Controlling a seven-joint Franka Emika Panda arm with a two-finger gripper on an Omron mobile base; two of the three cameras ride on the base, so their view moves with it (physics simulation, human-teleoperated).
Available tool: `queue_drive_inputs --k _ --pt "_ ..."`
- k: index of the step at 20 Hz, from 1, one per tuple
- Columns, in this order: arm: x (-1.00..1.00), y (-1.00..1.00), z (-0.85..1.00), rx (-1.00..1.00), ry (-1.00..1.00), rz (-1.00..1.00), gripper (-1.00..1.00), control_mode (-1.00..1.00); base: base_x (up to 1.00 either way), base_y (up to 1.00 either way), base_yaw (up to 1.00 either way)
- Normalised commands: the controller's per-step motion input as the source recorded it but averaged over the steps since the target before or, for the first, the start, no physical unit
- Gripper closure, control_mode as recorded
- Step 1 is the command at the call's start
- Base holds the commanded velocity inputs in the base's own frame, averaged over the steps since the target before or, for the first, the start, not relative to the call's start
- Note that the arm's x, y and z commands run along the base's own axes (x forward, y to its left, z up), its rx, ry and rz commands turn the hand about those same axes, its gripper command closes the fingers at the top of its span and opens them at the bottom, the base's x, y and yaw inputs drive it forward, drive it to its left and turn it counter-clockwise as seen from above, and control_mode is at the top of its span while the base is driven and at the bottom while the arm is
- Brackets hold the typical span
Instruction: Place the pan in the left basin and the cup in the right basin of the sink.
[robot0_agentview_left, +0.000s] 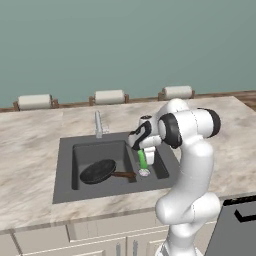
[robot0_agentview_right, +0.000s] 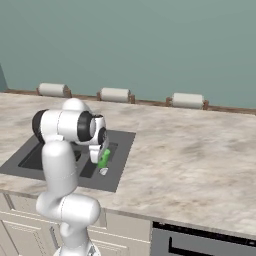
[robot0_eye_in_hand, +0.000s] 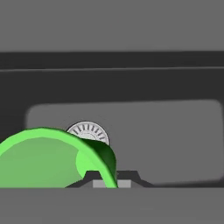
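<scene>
Arm bent down, end effector (robot0_agentview_left: 143, 156) gripping cup (robot0_agentview_left: 142, 160).

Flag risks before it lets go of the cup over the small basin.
1. The gripper pinches the cup by its rim only, and the cup hangs tilted above the right basin; dropped from here it may tip over rather than stand.
2. The cup sits close to the divider beside the left basin, where the pan lies with its handle pointing toward that divider; a bounce could send the cup onto it.
</scene>
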Motion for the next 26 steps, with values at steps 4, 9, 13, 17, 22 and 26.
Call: queue_drive_inputs --k 4,9,13,17,22,26 --pt "0.09 0.0 -0.22 -0.01 0.0 0.0 1.0 -1.0 0.0 0.0 0.0" --pt "0.08 0.0 -0.18 0.0 0.0 0.0 1.0 -1.0 0.0 0.0 0.0" --pt "0.06 0.0 -0.12 0.0 0.0 0.0 1.0 -1.0 0.0 0.0 0.0" --pt "0.05 0.0 -0.1 0.0 0.0 0.0 1.0 -1.0 0.0 0.0 0.0" --pt "0.05 0.0 -0.11 0.0 0.0 0.0 1.0 -1.0 0.0 0.0 0.0" --pt "0.05 0.0 -0.12 0.0 0.0 0.0 1.0 -1.0 0.0 0.0 0.0"
